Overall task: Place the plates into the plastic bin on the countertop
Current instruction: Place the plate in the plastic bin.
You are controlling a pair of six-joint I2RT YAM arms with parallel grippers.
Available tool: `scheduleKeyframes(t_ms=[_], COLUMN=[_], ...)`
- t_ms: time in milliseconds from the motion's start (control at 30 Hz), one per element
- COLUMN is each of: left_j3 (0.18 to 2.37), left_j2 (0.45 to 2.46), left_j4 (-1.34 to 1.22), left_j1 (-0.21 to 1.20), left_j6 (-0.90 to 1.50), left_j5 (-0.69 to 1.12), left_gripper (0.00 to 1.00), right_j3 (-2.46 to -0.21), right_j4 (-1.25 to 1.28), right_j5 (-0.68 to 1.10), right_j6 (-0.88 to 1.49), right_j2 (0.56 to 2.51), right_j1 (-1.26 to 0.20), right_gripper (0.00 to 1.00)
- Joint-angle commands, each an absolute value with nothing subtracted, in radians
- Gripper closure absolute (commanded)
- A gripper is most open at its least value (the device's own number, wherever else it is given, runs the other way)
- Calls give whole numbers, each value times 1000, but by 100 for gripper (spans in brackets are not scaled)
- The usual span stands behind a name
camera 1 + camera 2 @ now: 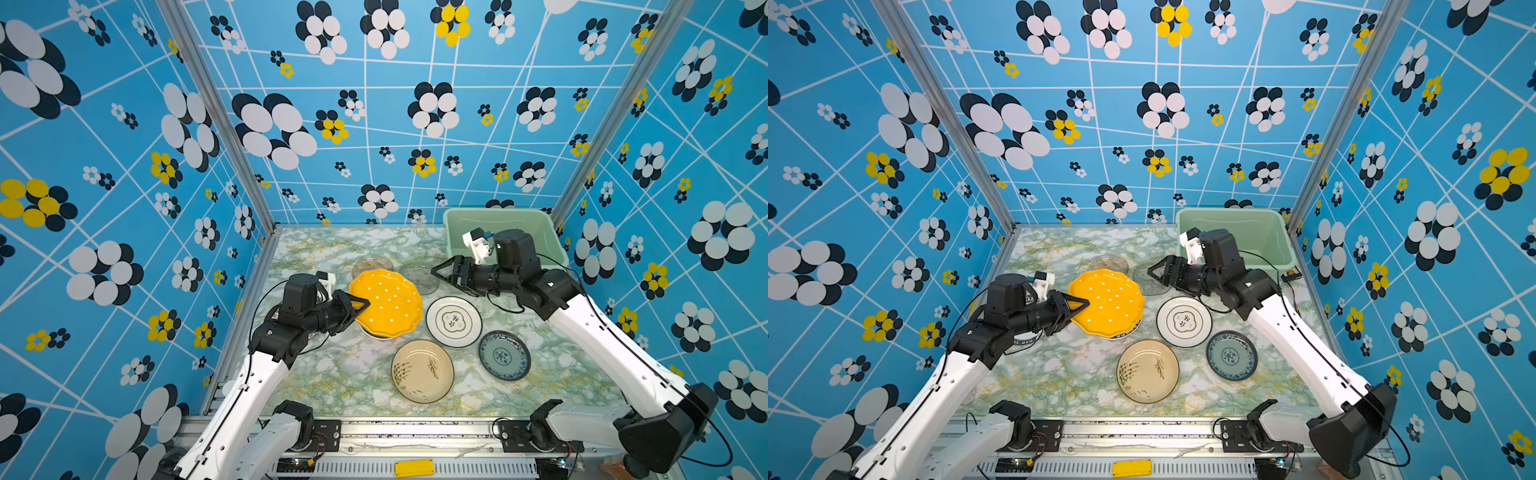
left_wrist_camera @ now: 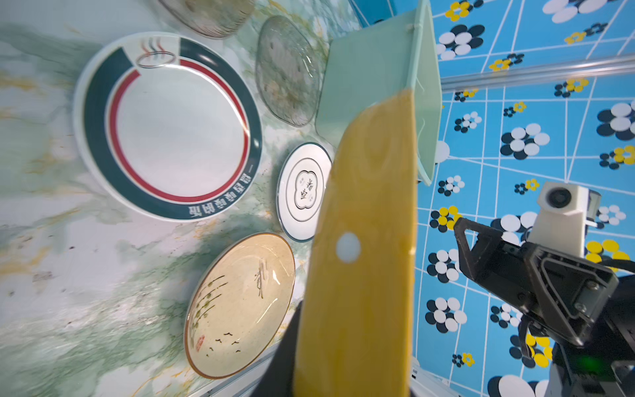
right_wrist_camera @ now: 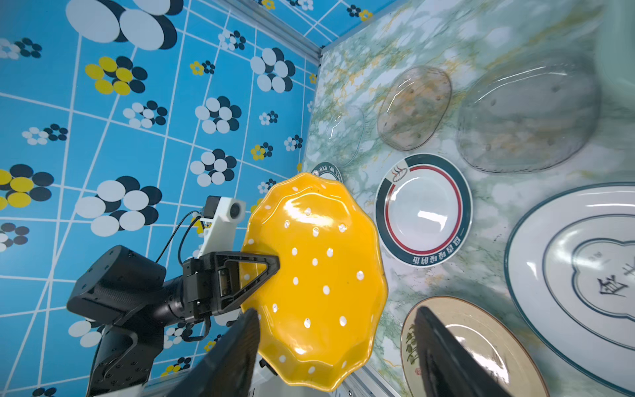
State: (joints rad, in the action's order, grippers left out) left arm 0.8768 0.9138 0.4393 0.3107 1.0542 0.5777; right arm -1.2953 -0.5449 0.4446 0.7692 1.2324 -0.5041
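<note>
My left gripper (image 1: 361, 305) (image 1: 1081, 305) is shut on the rim of the yellow white-dotted plate (image 1: 386, 305) (image 1: 1106, 303) (image 2: 364, 240) (image 3: 319, 282), which hangs tilted above the countertop (image 1: 332, 374). Beneath it lies a white plate with red and dark rings (image 2: 168, 127) (image 3: 424, 209). My right gripper (image 1: 440, 272) (image 1: 1156, 272) (image 3: 336, 311) stands open and empty just right of the yellow plate, over a grey glass plate (image 1: 419, 278). The mint-green plastic bin (image 1: 498, 211) (image 1: 1266, 224) (image 2: 371, 68) stands at the back right corner; the arm hides part of its inside.
On the countertop lie a white dark-rimmed plate (image 1: 454, 322), a cream brush-marked plate (image 1: 422, 371), a blue-white patterned plate (image 1: 504, 355) and an amber glass plate (image 1: 372, 264). Blue flowered walls close in the left, back and right sides.
</note>
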Motion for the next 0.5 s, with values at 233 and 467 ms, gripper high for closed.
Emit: scheduleKeyframes(t_ms=[233,467], left_j3=[1041,1039], left_j2=[1038,1094], left_j4=[109,-49], left_j1=[487,555], left_j6=[1100,1204], left_j5=[677,645], left_gripper=[100,100], right_j3=[-1161,-1046], right_j4=[-604,-435], right_j5=[609,662], right_j6=[763,874], right_j2=[1073,1017], right_j1=[-383,-384], right_gripper=[25,35])
